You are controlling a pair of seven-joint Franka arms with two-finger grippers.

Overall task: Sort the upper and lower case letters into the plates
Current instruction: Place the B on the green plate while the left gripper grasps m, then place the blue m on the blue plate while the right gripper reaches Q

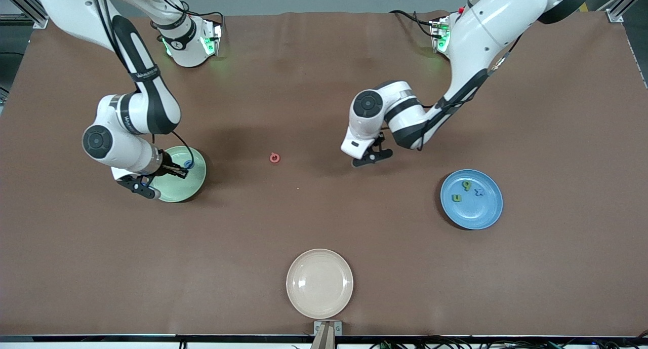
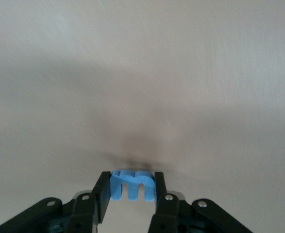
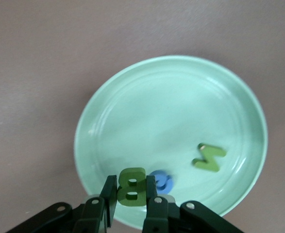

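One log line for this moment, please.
left gripper: shut on blue m, over table | right gripper: shut on green B, over mint plate

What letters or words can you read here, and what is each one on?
"m": blue m, held in the left gripper.
"B": green B, held in the right gripper over the mint plate.
"N" or "Z", unclear which: green zigzag letter in that plate.
"u", "x": green u and blue x in the blue plate.
Unreadable: blue letter beside the B, green letter beside the x, red letter on the table.
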